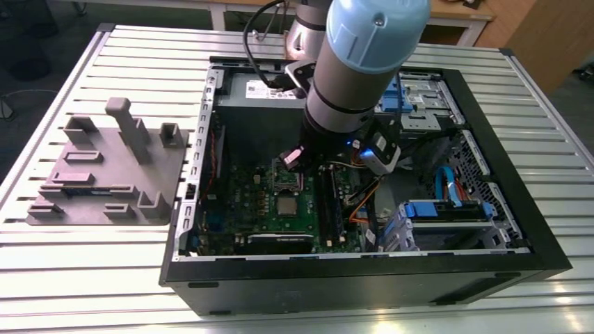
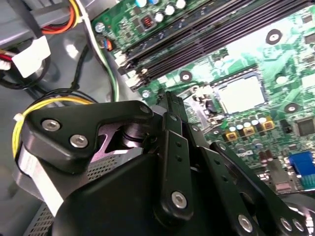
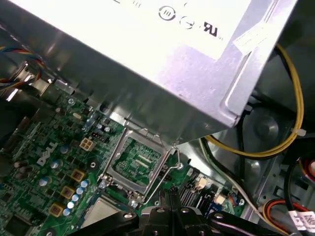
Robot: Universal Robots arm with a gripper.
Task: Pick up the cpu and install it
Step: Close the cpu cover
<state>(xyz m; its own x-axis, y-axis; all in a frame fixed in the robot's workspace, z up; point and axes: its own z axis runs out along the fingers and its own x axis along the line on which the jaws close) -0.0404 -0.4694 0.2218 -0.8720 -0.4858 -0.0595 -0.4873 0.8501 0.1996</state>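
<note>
The cpu (image 1: 289, 206) lies flat in the motherboard's socket, a silvery-grey square with a pale rim, also seen in both wrist views (image 2: 241, 93) (image 3: 101, 215). The socket's metal load plate (image 3: 135, 164) stands swung up and open beside it, with its wire lever (image 3: 166, 178) raised. My gripper (image 1: 307, 163) hangs low over the board next to the open plate. Its black fingers (image 2: 170, 101) are pressed together with nothing between them, their tips (image 3: 170, 195) close to the wire lever. I cannot tell whether they touch it.
The green motherboard (image 1: 236, 202) lies inside an open black computer case (image 1: 371, 275). A big grey power supply box (image 3: 147, 59) stands close behind the socket. Memory slots (image 2: 206, 29), yellow and orange cables (image 3: 290, 123) and blue drive bays (image 1: 446, 212) crowd one side. A grey fixture (image 1: 111, 174) sits outside the case.
</note>
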